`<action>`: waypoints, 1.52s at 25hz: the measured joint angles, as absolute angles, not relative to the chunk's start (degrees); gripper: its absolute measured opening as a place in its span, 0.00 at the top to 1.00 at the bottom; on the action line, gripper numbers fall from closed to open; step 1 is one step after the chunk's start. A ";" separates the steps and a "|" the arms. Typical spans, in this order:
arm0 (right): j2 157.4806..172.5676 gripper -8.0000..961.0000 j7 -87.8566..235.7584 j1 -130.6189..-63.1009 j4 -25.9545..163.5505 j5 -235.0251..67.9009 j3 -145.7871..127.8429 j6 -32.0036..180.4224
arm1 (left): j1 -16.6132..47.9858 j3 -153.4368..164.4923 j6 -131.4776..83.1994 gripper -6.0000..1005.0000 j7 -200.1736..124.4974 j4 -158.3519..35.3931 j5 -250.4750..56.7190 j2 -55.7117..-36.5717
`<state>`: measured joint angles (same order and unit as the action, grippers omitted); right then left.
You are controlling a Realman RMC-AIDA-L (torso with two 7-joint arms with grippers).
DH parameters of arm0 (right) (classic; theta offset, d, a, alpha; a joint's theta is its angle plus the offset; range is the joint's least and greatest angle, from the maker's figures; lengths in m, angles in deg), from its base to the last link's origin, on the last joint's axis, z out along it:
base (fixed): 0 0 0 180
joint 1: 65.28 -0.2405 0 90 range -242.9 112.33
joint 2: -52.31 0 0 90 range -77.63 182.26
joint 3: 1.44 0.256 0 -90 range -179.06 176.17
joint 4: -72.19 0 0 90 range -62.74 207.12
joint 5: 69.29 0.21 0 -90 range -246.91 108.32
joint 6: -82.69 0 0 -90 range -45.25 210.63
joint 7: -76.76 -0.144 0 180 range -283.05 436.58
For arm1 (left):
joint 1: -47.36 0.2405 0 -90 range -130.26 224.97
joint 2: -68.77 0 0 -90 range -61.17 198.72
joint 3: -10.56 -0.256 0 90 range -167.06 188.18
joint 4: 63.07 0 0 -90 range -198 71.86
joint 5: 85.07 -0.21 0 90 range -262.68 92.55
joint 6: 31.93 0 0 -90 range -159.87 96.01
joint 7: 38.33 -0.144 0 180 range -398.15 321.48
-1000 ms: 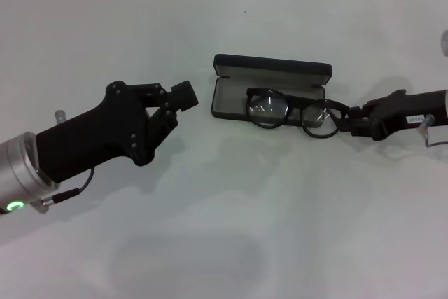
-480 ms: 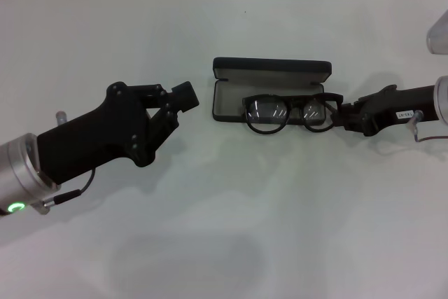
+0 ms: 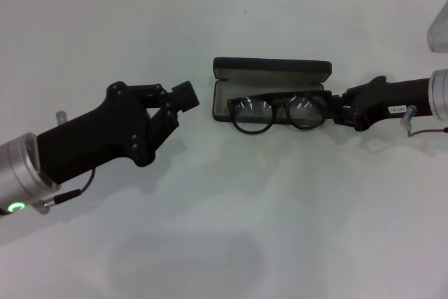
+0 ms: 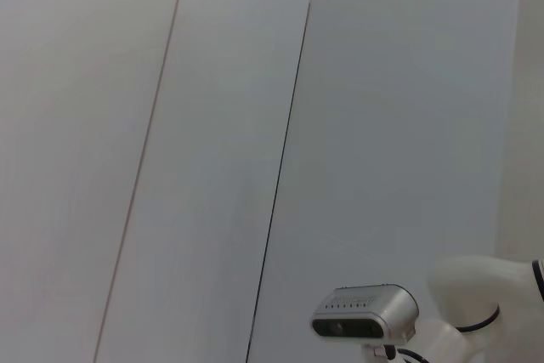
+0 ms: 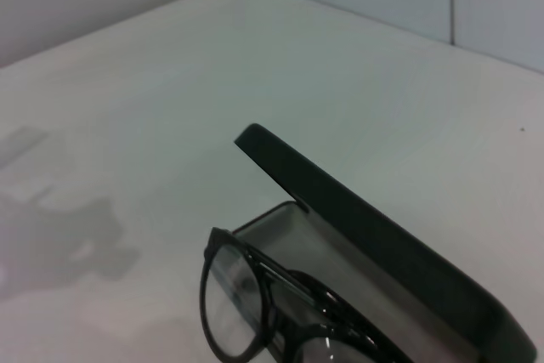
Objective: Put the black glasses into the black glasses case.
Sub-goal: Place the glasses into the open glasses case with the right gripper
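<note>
The black glasses case (image 3: pixel 271 70) lies open in the middle of the white table, lid raised at the back, grey lining showing. The black glasses (image 3: pixel 277 111) hang over the case's front edge, lenses facing me, mostly above the tray. My right gripper (image 3: pixel 336 108) comes in from the right and is shut on the glasses' right end. The right wrist view shows the glasses' rim (image 5: pixel 223 291) just over the case's tray, under the raised lid (image 5: pixel 365 231). My left gripper (image 3: pixel 180 97) hovers to the left of the case, holding nothing.
The white table (image 3: pixel 231 208) spreads in front of and beside the case. A tiled wall edge runs along the back. The left wrist view shows only wall panels, a camera unit (image 4: pixel 365 314) and part of a white robot arm.
My right gripper has carried the glasses leftward and slightly back, from the case's right front corner to over its tray. The left arm has not moved.
</note>
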<state>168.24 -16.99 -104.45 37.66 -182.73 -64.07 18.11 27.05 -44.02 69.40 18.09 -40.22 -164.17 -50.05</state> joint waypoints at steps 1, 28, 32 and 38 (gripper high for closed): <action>168.24 0.77 -16.63 -104.54 37.85 -182.38 -64.20 18.04 | 27.03 -44.02 69.40 0.94 18.09 -40.22 -164.17 -50.05; 168.17 0.76 -15.84 -104.94 38.69 -177.06 -64.55 20.18 | 26.47 -44.02 68.96 0.93 18.09 -41.10 -165.58 -50.23; 167.98 0.76 -16.67 -104.76 38.82 -177.29 -64.55 19.47 | 26.54 -44.02 68.96 0.93 18.09 -41.10 -165.60 -50.22; 167.91 0.76 -17.10 -104.29 38.86 -177.49 -64.52 18.92 | 26.52 -44.02 68.95 0.93 18.09 -41.10 -165.66 -50.30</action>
<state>167.91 -17.10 -104.29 38.86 -177.49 -64.52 18.92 26.52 -44.02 68.95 18.09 -41.10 -165.66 -50.30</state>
